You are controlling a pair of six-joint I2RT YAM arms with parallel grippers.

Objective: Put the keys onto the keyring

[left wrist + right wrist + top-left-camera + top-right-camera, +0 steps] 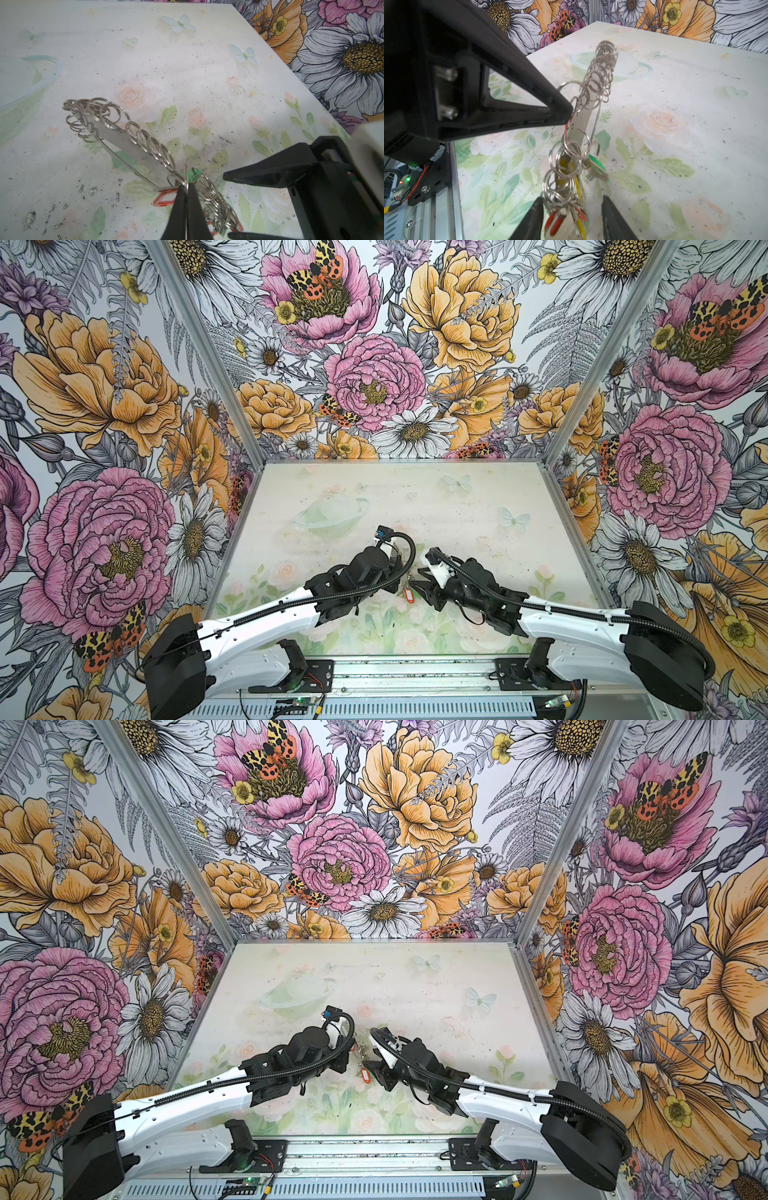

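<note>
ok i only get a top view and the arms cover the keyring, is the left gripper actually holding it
Observer: yes, the left wrist view shows the left gripper with its jaws shut on the keyring
Operator: and the right one
Observer: the right gripper is open, its jaws either side of the keyring's end nearest it
Operator: any tags besides the red tag
Observer: a green tag and a yellow tag hang on it too

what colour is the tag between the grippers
Red tag, white label, clearest in a top view.
</note>
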